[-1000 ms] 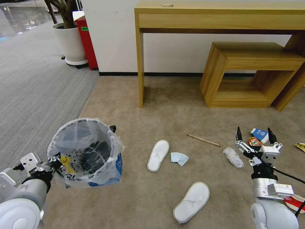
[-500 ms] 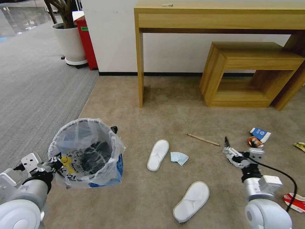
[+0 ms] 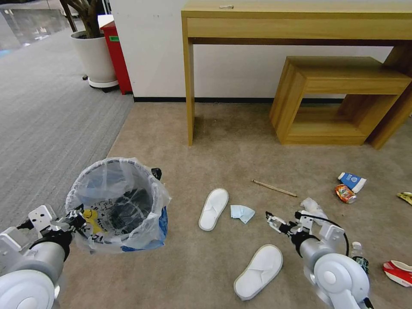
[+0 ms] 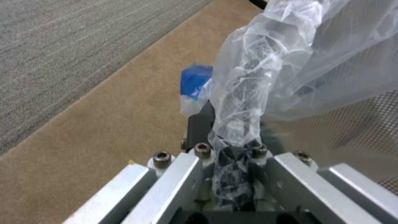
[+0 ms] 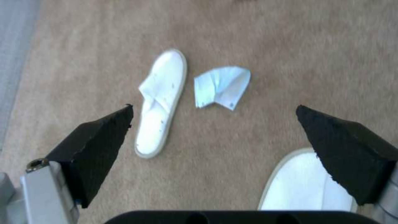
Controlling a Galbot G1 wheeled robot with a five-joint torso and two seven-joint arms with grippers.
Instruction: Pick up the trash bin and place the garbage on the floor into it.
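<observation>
Two slippers flank our spread, empty right gripper (image 3: 274,221): far slipper (image 5: 161,102) lengthwise ahead-left, near slipper (image 5: 304,183) beneath; left gripper (image 4: 232,161) clamps trash bin (image 3: 116,206).

Beige short-pile carpet (image 3: 223,128) across near and right ground. Grey ribbed carpet (image 3: 47,120) adjoining on left, running far. White wall (image 3: 150,56) at far side, dark skirting along base. Long wooden desk (image 3: 300,25) against wall; lower wooden open-frame stool (image 3: 343,81) tucked beneath, right. White planter (image 3: 93,58) with plant trunk far left, red cabinet (image 3: 116,56) just beside it. Even lighting, soft shadow under desk.
</observation>
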